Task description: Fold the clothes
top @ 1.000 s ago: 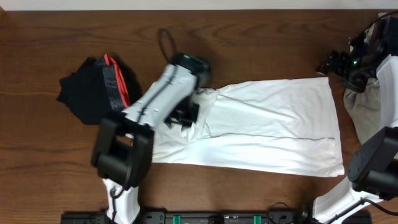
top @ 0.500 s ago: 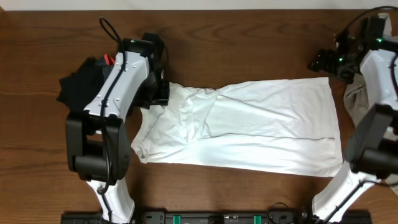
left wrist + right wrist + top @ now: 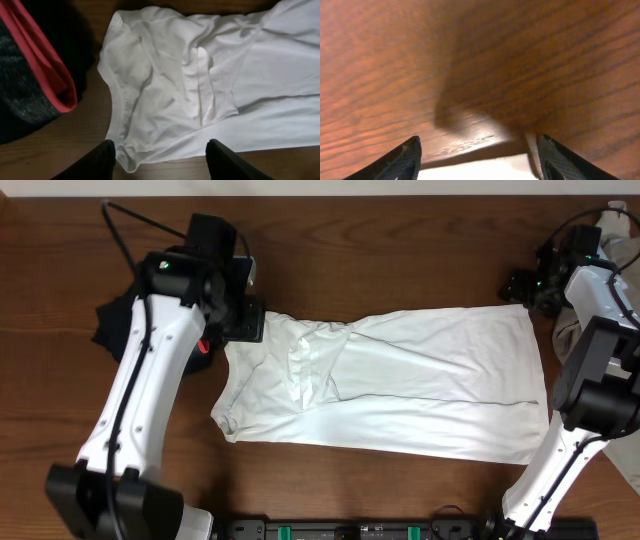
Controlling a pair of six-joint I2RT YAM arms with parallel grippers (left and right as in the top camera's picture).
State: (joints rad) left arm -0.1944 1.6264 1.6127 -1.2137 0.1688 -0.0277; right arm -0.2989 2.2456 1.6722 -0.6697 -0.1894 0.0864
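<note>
Wooden table (image 3: 400,260) with white T-shirt (image 3: 430,380); left gripper (image 3: 162,150), right gripper (image 3: 479,145) both released, empty.

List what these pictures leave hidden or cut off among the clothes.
Black garment: overhead, mostly under the left arm; left wrist, cut by the left edge.
Khaki garment: overhead, mostly behind the right arm.
T-shirt: right wrist, only a corner shows at the bottom edge.

Likely a robotics lab: robot arm (image 3: 132,395) at wooden table (image 3: 400,250).
</note>
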